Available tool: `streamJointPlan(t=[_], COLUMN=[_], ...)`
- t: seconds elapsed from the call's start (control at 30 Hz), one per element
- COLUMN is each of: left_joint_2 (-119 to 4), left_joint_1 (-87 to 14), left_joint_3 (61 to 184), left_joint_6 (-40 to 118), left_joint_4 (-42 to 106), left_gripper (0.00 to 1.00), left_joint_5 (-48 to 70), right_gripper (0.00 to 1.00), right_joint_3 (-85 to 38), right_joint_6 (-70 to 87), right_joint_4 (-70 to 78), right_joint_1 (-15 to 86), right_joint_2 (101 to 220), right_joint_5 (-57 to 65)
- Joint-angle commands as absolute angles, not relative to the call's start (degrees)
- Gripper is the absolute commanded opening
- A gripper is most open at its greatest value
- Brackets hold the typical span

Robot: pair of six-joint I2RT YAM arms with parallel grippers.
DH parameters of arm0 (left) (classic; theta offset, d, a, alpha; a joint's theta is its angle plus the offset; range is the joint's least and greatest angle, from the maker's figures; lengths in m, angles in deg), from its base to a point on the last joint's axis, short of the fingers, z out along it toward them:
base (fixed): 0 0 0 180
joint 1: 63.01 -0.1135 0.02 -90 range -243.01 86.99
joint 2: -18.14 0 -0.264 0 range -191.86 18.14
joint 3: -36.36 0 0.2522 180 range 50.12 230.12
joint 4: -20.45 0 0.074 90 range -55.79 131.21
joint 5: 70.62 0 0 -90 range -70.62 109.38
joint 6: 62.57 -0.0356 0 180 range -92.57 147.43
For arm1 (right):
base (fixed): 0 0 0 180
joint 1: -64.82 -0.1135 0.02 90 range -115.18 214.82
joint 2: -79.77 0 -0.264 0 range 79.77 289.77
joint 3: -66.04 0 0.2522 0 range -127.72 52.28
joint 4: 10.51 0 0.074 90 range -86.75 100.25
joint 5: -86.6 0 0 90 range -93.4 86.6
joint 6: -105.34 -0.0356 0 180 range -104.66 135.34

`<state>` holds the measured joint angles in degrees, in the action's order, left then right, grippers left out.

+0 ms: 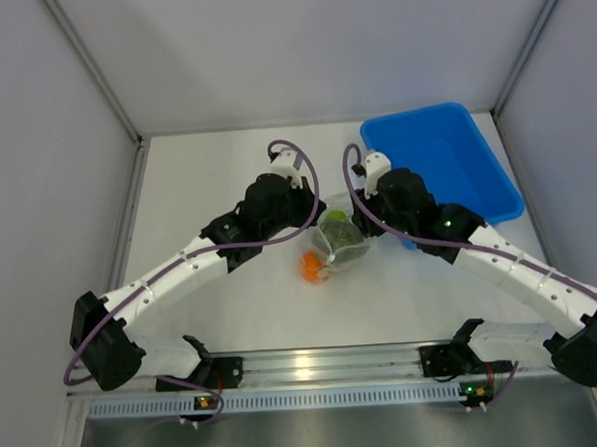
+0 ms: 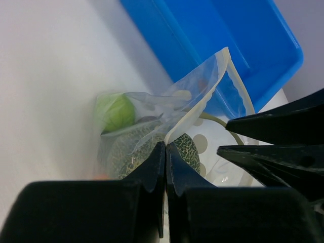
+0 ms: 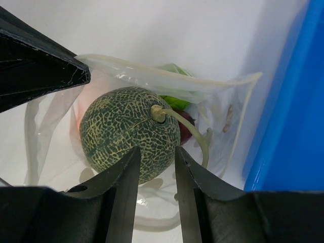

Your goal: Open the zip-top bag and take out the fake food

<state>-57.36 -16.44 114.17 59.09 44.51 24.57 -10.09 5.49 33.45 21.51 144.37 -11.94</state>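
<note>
Risk sits mainly with the thin film: my left pincer (image 2: pixel 165 152) is shut on one lip of the zip-top bag (image 1: pixel 339 239), and I judge that crinkly plastic could slide out of so narrow a pinch, letting the mouth fold over. My right pincer (image 3: pixel 156 162) hangs with its fingers apart just above the netted melon (image 3: pixel 129 129), which lies inside the open mouth. The gap looks narrower than the melon, so pressing down might shove the ball deeper, trap plastic, or make the round toy squirt sideways. A green apple (image 2: pixel 117 112) and a dark piece (image 3: pixel 186 126) lie behind the melon in the bag and could be dragged along. An orange (image 1: pixel 311 268) lies inside the bag, toward the near edge. The bag rests near the middle of the table, close to the blue bin (image 1: pixel 440 161) in the far right corner. Both arms stretch from the near edge and angle inward, wrists tipped down, meeting over the bag from either side.
</note>
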Motion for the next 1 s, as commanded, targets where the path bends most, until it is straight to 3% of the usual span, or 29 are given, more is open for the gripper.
streamJointPlan(t=[0.0, 0.27, 0.97], left_joint_2=[-57.3, -57.5, -59.2], left_joint_1=[-16.2, -16.2, -16.2], left_joint_3=[114.4, 114.5, 114.9], left_joint_6=[59.8, 58.8, 60.1], left_joint_4=[41.2, 41.2, 41.2], left_gripper=[0.0, 0.0, 0.0], left_joint_5=[23.8, 22.5, 19.8], right_gripper=[0.35, 0.35, 0.41], right_joint_3=[-13.1, -6.5, -0.1], right_joint_6=[14.8, 30.5, 36.1], right_joint_4=[35.8, 26.0, 16.9], right_joint_1=[22.4, 22.5, 26.4], right_joint_2=[147.7, 147.2, 153.9], right_joint_5=[-10.3, -11.8, -6.7])
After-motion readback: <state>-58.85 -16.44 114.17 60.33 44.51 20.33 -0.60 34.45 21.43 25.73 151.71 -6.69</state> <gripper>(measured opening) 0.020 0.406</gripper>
